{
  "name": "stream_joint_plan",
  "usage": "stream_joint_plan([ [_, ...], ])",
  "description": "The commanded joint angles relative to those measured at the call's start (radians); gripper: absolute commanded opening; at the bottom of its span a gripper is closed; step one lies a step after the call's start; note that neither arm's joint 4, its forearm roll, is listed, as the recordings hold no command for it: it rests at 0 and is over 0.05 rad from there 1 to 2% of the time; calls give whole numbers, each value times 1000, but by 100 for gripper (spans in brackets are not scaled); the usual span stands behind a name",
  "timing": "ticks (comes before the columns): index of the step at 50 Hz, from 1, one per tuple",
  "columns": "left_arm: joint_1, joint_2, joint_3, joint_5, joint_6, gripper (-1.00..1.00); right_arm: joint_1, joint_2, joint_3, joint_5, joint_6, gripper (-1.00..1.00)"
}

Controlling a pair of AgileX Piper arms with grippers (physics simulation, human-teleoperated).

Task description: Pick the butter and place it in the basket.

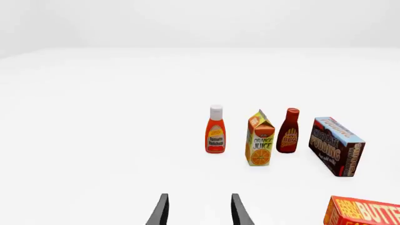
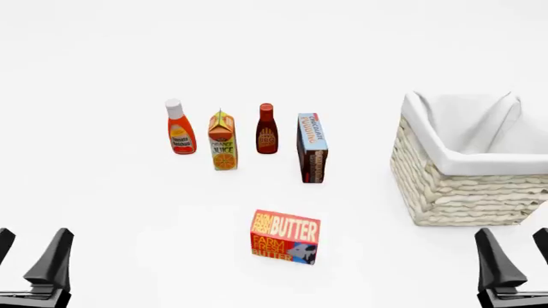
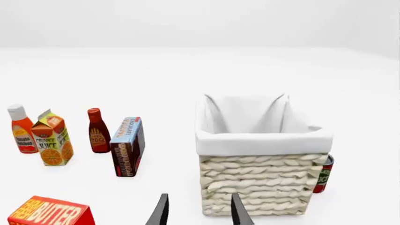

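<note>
The basket is sitting on the white table at the right, with a small can peeking out from behind it in the right wrist view, while the chocolate pudding box, orange juice carton, ketchup bottle and BBQ sauce bottle are standing in a row well to its left. The butter is lying nearer the arms, in front of that row and apart from the basket. The left gripper and right gripper are hovering at the near corners, each with jaws spread apart and holding nothing.
</note>
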Motion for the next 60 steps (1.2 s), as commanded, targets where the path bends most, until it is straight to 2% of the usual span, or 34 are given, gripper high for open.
stream_joint_plan([
  [1, 0, 5, -3, -1, 0, 100, -4, 18, -11, -5, -4, 100],
  [12, 0, 5, -3, -1, 0, 100, -1, 43, -13, -10, -9, 100],
  [18, 0, 5, -3, -1, 0, 100, 21, 52, -73, 57, -13, 100],
  [19, 0, 5, -3, -1, 0, 100, 38, 45, -101, 95, -15, 100],
  [21, 0, 5, -3, -1, 0, 100, 45, 120, -115, 63, -2, 100],
  [24, 0, 5, -3, -1, 0, 100, 40, 152, -117, 44, -9, 100],
  [32, 0, 5, -3, -1, 0, 100, 80, 267, -281, 83, -43, 100],
  [38, 0, 5, -3, -1, 0, 100, 120, 318, -399, 148, -45, 100],
  [42, 0, 5, -3, -1, 0, 100, 150, 331, -440, 180, -49, 100],
  [46, 0, 5, -3, -1, 0, 100, 203, 372, -529, 242, -60, 100],
  [60, 0, 5, -3, -1, 0, 100, 293, 473, -702, 369, -60, 100],
])
